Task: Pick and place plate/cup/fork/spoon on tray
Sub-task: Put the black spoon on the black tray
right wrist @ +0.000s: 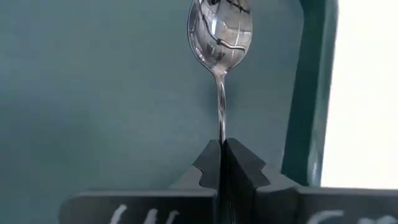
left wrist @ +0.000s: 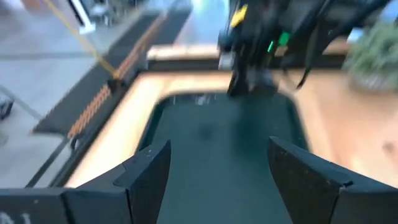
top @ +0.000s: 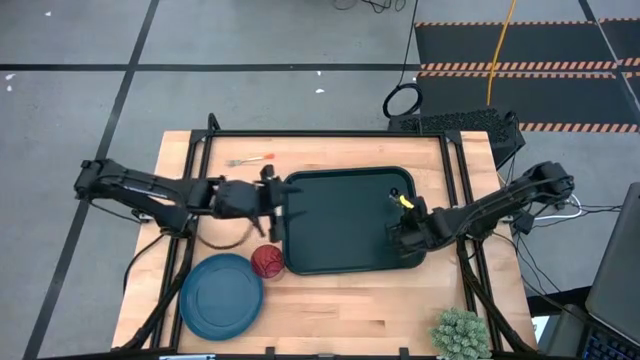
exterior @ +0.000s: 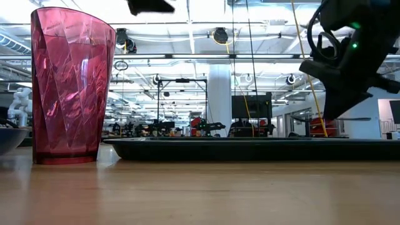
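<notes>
The dark green tray (top: 345,225) lies in the middle of the table. My right gripper (top: 398,238) hangs over the tray's right part, shut on the shiny spoon (right wrist: 219,37). My left gripper (top: 278,200) is open at the tray's left edge, facing across the tray (left wrist: 224,134) with nothing between its fingers. The red cup (top: 267,261) stands upright on the table just off the tray's near left corner, and shows large in the low view (exterior: 72,87). The blue plate (top: 222,292) lies flat at the near left. The fork (top: 250,159) lies at the far left. My right gripper pinches the spoon's thin handle (right wrist: 222,132) between its two fingers (right wrist: 242,165), with the handle running on along the fingers. The fingers slant down from the table's right side. The bowl (right wrist: 219,31) sticks out past the tips over the tray floor; I cannot tell whether it touches.
A potted plant (top: 460,335) stands at the table's near right corner. A thin cable loop hangs under my left arm. The tray's raised rim (right wrist: 311,93) runs close beside the spoon. Bare wood shows along the near edge between plate and plant.
</notes>
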You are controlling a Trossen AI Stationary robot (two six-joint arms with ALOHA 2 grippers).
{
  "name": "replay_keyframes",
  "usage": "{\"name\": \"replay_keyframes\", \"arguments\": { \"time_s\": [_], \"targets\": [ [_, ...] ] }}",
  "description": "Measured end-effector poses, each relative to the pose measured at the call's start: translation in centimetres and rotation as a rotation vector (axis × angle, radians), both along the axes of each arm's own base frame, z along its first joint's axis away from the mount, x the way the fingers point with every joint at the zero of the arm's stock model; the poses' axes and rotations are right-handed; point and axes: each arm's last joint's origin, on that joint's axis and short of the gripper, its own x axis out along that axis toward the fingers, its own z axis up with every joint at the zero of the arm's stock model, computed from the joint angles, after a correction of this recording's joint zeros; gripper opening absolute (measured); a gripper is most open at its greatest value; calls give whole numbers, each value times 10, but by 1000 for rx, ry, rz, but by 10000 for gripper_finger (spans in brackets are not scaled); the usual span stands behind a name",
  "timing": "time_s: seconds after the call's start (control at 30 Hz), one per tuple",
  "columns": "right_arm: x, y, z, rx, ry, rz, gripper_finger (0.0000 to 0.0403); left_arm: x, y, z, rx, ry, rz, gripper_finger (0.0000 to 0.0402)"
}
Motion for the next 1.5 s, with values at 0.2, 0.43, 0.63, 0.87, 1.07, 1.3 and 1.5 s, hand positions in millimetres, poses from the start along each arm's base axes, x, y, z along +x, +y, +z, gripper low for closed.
{"name": "replay_keyframes", "arguments": {
  "time_s": [0.2,0.43,0.63,0.87,1.07,1.3,1.5],
  "targets": [
    [0,-6,-5,-13,40,19,0,-28,-4,18,0,-212,-46,269],
    [-1,-17,-8,-17,54,-21,0,-41,1,12,62,-240,25,269],
    [-1,-23,-23,37,10,-35,0,-39,2,-7,127,-305,37,269],
    [-1,-23,-25,47,-4,-43,0,-42,6,-2,238,-456,59,269],
    [1,-23,-29,43,7,-50,0,-44,8,4,312,-489,54,269],
    [3,-25,-36,38,41,-79,0,-47,9,2,293,-464,56,269],
    [5,-24,-41,38,50,-87,0,-46,9,2,279,-459,56,269]
  ]
}}
